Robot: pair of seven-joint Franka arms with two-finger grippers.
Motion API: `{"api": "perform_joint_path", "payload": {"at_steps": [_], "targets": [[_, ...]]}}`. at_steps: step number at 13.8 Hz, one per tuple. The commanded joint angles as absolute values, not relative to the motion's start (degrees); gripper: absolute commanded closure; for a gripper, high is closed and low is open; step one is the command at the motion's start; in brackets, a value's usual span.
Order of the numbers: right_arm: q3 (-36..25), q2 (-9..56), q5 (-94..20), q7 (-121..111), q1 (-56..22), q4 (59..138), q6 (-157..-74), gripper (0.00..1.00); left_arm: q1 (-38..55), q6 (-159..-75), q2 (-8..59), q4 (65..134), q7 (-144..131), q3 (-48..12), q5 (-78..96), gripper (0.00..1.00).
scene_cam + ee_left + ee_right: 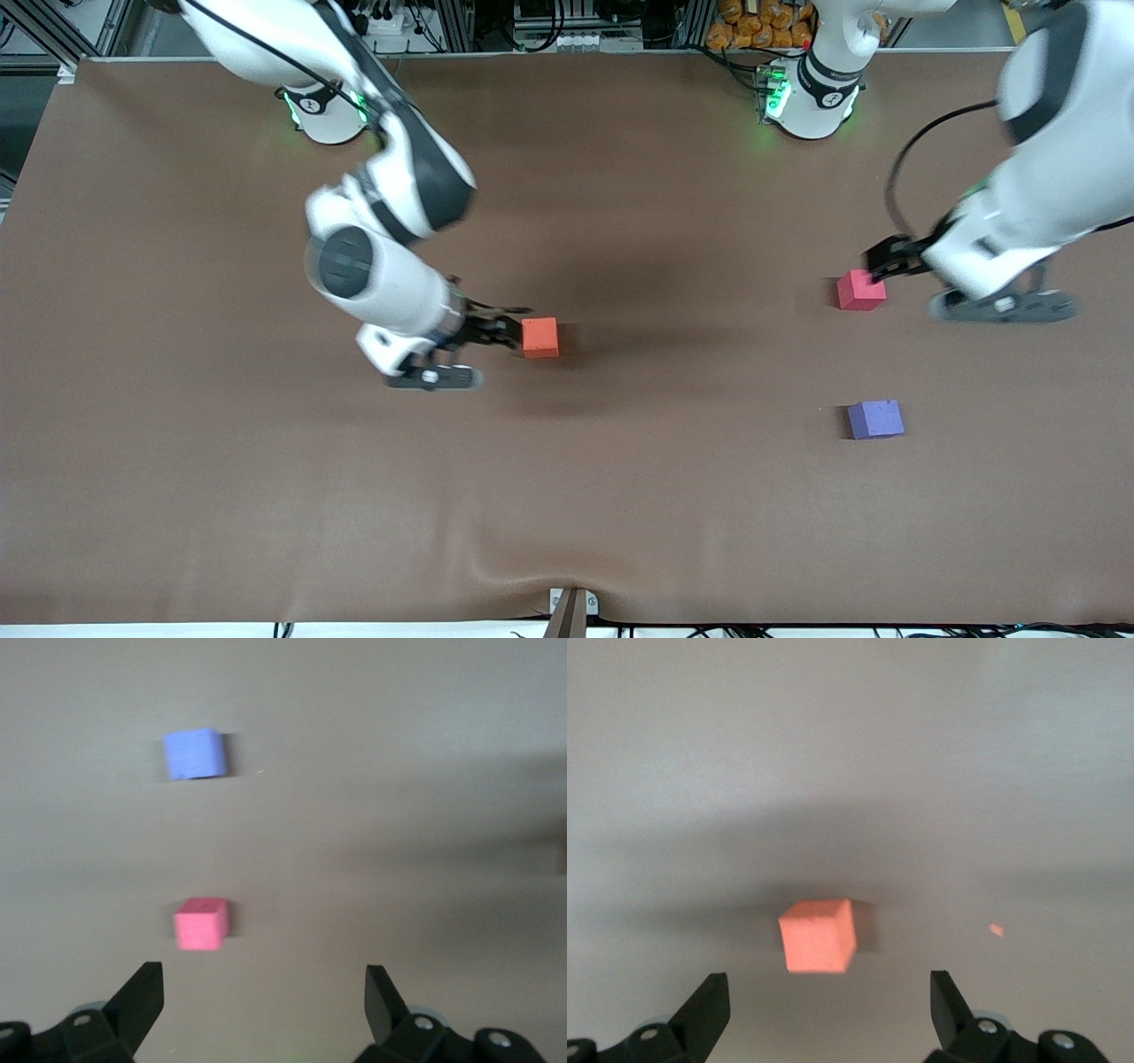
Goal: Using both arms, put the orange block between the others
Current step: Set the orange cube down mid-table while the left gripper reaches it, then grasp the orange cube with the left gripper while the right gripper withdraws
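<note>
The orange block rests on the brown table near its middle. My right gripper is open high above the table near it, on the right arm's side. The block lies ahead of the fingertips, not between them. Toward the left arm's end sit the others: a pinkish-red cube and a purple-blue cube, which is nearer to the front camera. My left gripper is open and empty, high above the table near the pinkish-red cube, which lies ahead of its fingertips.
The brown table mat has a ripple at its edge nearest the front camera. A gap about two cubes wide separates the pinkish-red and purple-blue cubes. Both arm bases stand along the table edge farthest from the front camera.
</note>
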State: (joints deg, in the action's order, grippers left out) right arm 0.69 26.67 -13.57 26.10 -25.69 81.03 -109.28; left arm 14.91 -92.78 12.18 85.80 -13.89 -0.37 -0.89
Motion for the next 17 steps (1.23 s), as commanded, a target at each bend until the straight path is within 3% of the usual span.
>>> {"api": "perform_joint_path", "payload": {"at_steps": [1, 5, 8, 11, 17], "targets": [[1.58, 19.1, -12.13, 25.4, -21.28, 83.06, -102.42, 0.0, 21.34, -93.85, 22.65, 74.91, -24.04, -0.09, -1.32, 0.0], [1.67, 11.27, -11.25, 18.4, -12.42, 83.06, -91.44, 0.0, 27.14, -106.76, 30.3, 73.92, -32.07, -0.26, 3.76, 0.0], [1.76, 8.09, -9.86, 11.36, -5.55, 82.18, -85.09, 0.0, 32.15, -110.65, 37.15, 69.98, -35.57, -0.26, 4.22, 0.0], [1.85, 6.16, -2.3, 7.22, -2.3, 80.86, -83.5, 0.0, 37.25, -117.75, 42.26, 67.59, -44.9, -0.26, 4.22, 0.0], [1.23, 5.1, -0.44, -0.42, 5.09, 80.07, -82.44, 0.0, 44.46, -128.13, 50.53, 67.41, -51.94, 0.0, 4.22, 0.0]]}}
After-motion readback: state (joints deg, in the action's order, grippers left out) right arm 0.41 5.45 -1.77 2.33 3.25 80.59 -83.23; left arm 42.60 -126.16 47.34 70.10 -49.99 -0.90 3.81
